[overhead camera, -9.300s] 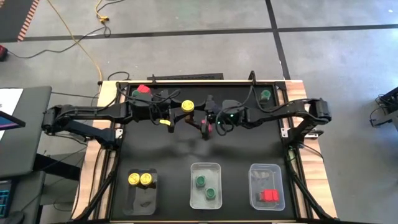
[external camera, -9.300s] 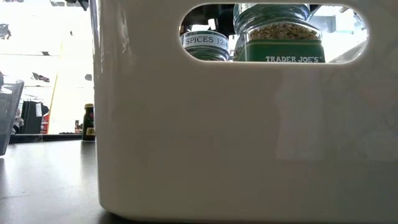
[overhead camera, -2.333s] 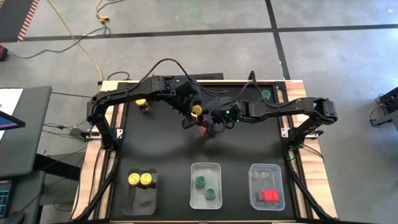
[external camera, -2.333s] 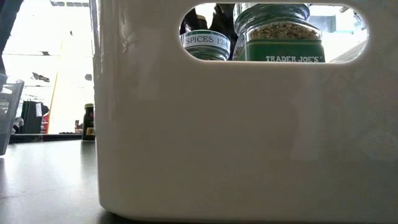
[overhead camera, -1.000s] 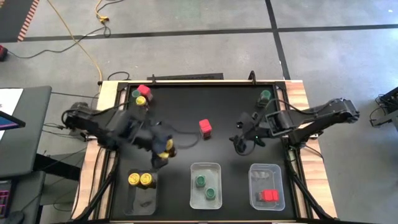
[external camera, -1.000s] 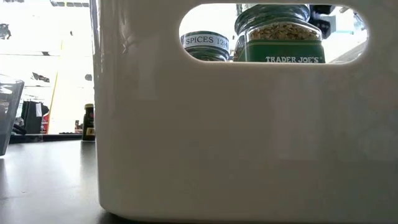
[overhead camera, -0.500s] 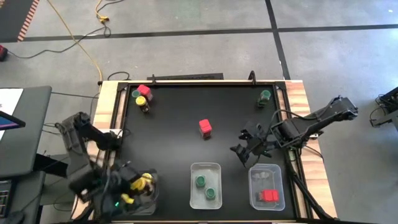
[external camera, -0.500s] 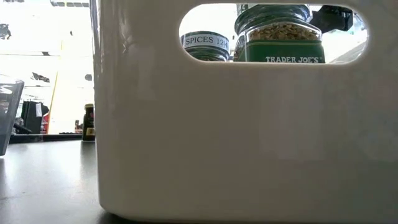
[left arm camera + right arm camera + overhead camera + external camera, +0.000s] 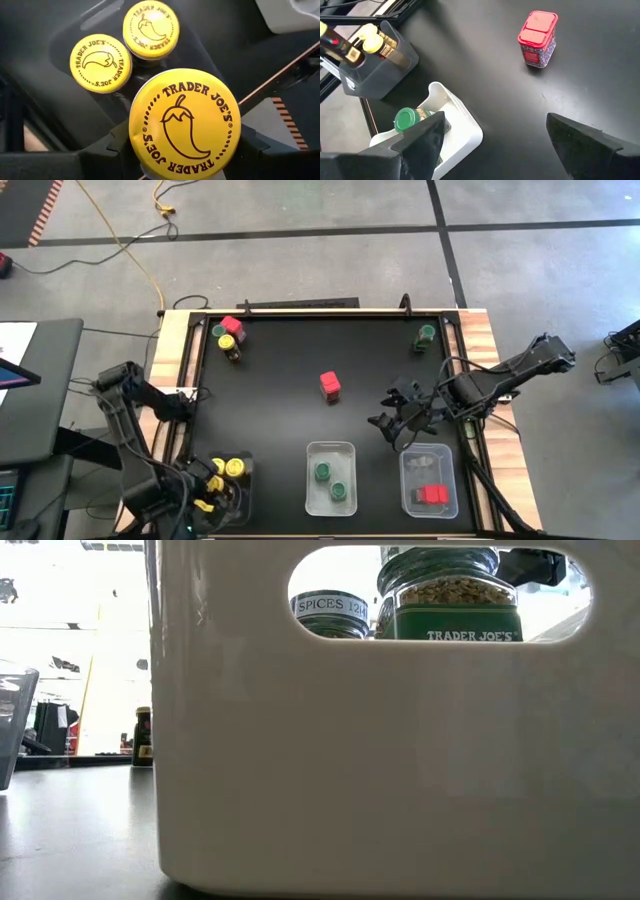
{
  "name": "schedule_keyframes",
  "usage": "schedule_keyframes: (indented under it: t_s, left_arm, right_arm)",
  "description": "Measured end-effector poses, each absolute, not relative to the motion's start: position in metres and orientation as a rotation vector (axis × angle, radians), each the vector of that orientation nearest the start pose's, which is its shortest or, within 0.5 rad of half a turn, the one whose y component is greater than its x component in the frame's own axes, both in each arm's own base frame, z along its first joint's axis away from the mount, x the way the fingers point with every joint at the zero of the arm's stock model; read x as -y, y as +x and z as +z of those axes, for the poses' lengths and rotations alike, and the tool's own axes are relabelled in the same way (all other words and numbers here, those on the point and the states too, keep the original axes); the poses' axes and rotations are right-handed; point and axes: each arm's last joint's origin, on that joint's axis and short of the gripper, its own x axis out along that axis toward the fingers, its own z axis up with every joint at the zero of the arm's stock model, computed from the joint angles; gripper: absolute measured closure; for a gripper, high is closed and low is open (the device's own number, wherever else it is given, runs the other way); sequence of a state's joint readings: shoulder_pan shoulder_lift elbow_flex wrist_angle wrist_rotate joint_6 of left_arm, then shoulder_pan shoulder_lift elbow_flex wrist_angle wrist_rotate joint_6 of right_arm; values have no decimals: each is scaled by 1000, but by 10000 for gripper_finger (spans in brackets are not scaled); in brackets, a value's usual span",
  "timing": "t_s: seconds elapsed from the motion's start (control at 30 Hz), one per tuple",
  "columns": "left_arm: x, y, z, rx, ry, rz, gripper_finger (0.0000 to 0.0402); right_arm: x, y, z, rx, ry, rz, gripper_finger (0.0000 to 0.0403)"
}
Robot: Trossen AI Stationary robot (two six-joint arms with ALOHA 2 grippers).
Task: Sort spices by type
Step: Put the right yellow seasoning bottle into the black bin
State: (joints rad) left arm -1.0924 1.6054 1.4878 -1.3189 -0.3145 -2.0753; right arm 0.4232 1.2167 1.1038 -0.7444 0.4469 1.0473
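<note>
**Spice jars: a yellow-lidded one held over the left tray**

The left claw (image 9: 205,492) is clamped on a yellow-lidded jar (image 9: 184,122) right above the leftmost tray (image 9: 245,498), beside two yellow-lidded jars (image 9: 228,467) already standing in it. At the desk's (image 9: 280,410) far left corner stand a green-lidded jar (image 9: 218,331), a red-lidded jar (image 9: 231,326) and another yellow-lidded jar (image 9: 227,344), close together. A lone red-lidded jar (image 9: 330,385) stands mid-desk. The middle tray (image 9: 331,450) holds two green-lidded jars (image 9: 331,480). The right claw (image 9: 388,427) hangs with its jaws wide apart and nothing between them, between the middle and right trays. The right tray (image 9: 428,452) holds one red-lidded jar (image 9: 432,495). One green-lidded jar (image 9: 427,335) stands at the far right corner.
</note>
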Motion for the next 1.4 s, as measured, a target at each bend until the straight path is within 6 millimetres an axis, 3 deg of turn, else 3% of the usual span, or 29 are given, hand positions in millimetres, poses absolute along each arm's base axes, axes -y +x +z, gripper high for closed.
schedule_keyframes:
  t_s: [0.2, 0.43, 0.73, 1.0, 1.4]
  left_arm:
    - [258, 137, 280, -1128, -832, 642, 200]
    - [267, 136, 255, -1146, -814, 513, 200]
    - [268, 136, 252, -1159, -615, 358, 200]
    - [267, 136, 252, -1195, -324, 168, 200]
    - [273, 118, 230, -1215, -322, 126, 200]
  right_arm:
    - [-87, 224, 312, -669, 639, -415, 29]
    - [-87, 224, 312, -666, 654, -420, 29]
    - [-88, 226, 314, -646, 667, -408, 29]
    - [-88, 226, 314, -646, 667, -408, 29]
    - [-88, 226, 314, -646, 666, -408, 29]
